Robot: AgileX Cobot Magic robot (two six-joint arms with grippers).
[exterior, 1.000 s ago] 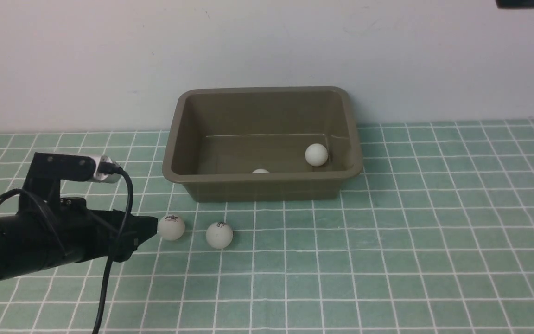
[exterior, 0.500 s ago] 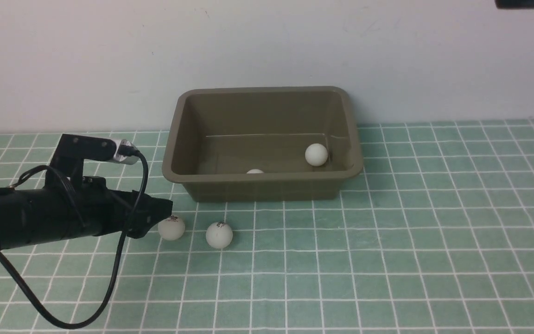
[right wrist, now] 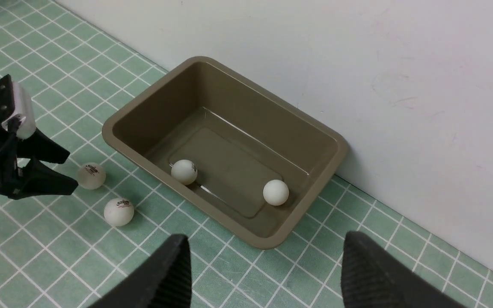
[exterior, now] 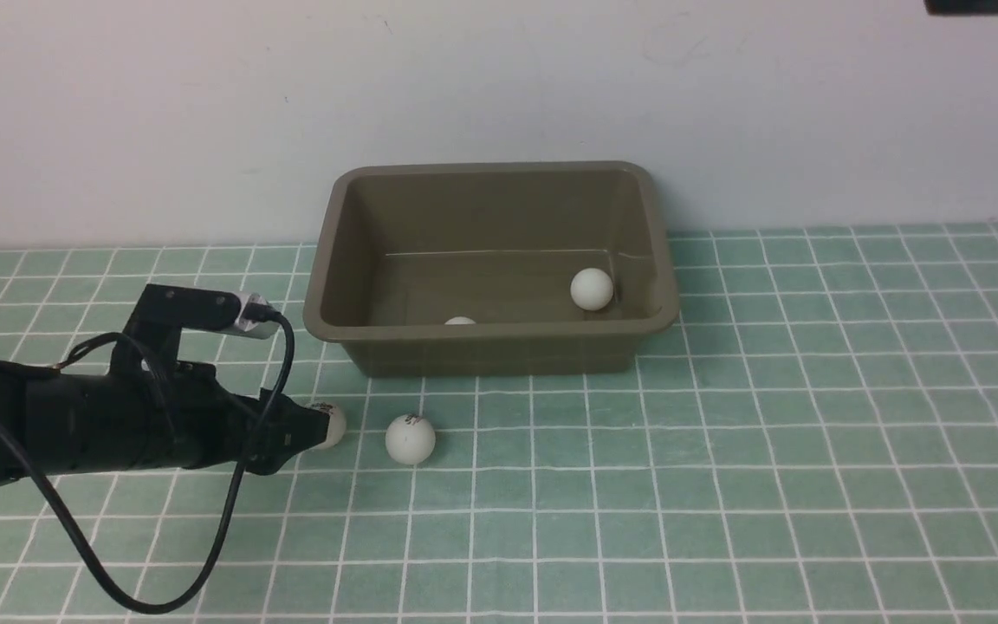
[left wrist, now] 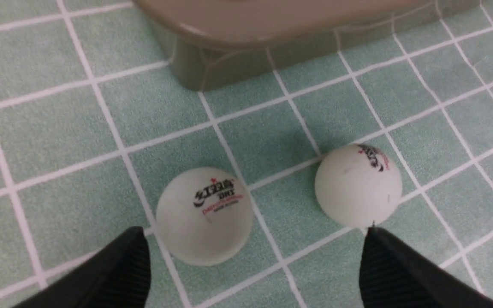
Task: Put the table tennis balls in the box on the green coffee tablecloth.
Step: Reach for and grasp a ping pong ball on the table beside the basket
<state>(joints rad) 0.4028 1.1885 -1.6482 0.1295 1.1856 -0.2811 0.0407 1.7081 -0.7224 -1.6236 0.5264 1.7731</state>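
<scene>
Gripper on the left arm [left wrist: 253, 241] is gaping wide, empty, tips just short of one small white matte ball [left wrist: 206, 216]; another ball [left wrist: 357, 186] is lying beside, before the olive-brown plastic tub [left wrist: 272, 21].

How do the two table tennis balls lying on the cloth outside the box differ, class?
The left ball lies just ahead of the open left gripper, which partly hides it in the front view; the right ball lies beside one fingertip, fully seen. The left ball's print faces the wrist camera whole; the right ball's sits at its edge. Both are white, alike in size, on the green cloth before the box.
</scene>
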